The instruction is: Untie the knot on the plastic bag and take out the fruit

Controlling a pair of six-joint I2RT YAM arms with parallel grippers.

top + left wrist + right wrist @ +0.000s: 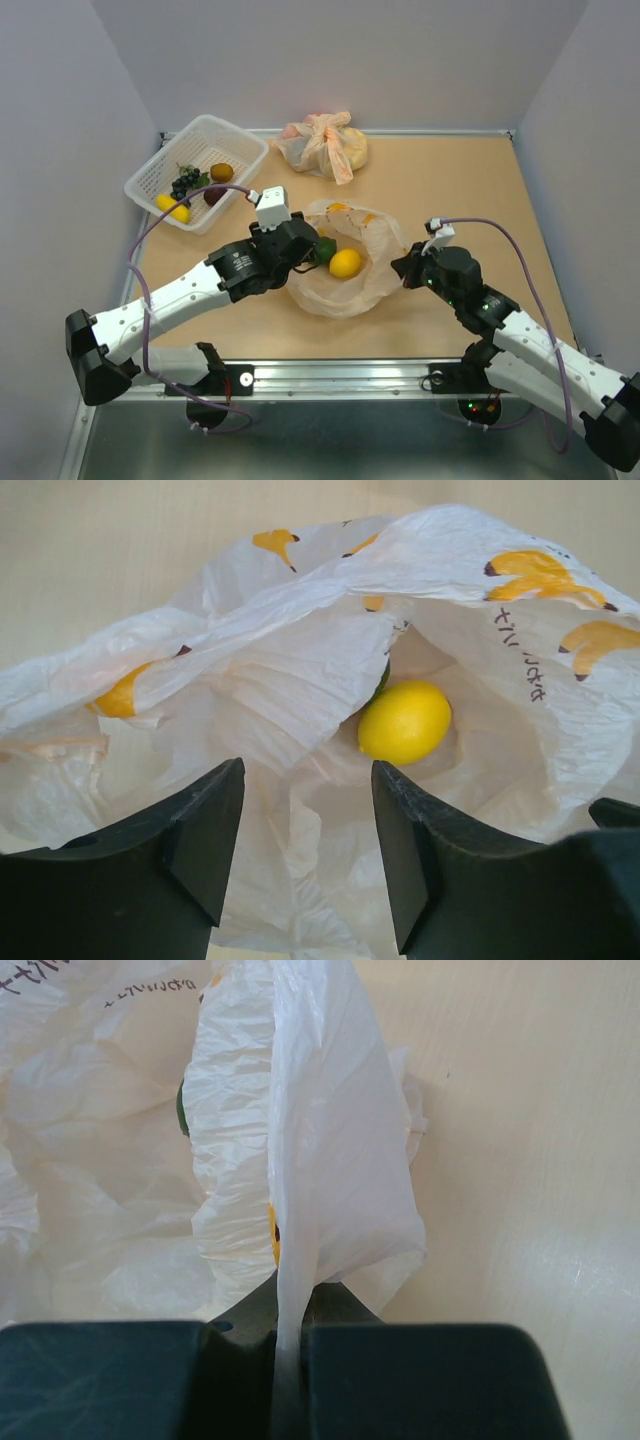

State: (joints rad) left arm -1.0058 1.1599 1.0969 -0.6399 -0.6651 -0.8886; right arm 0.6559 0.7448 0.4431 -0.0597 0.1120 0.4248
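Right claw [290, 1332] pinches the thin, floppy plastic bag [300, 1160] at its rim; left claw [308, 790] spread, centre-frame lemon [405, 722] looks smooth, grab its middle

Plastic bag [300, 680] has dark printed script [520, 650] nr banana pics [525, 570], sideways, too unclear to read.

Sagging plastic bag [300, 670] fold partly blocks the green fruit

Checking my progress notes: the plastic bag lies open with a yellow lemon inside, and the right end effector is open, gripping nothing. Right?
Not quite. The right end effector is shut on the plastic bag, as the right wrist view shows. The rest stands.
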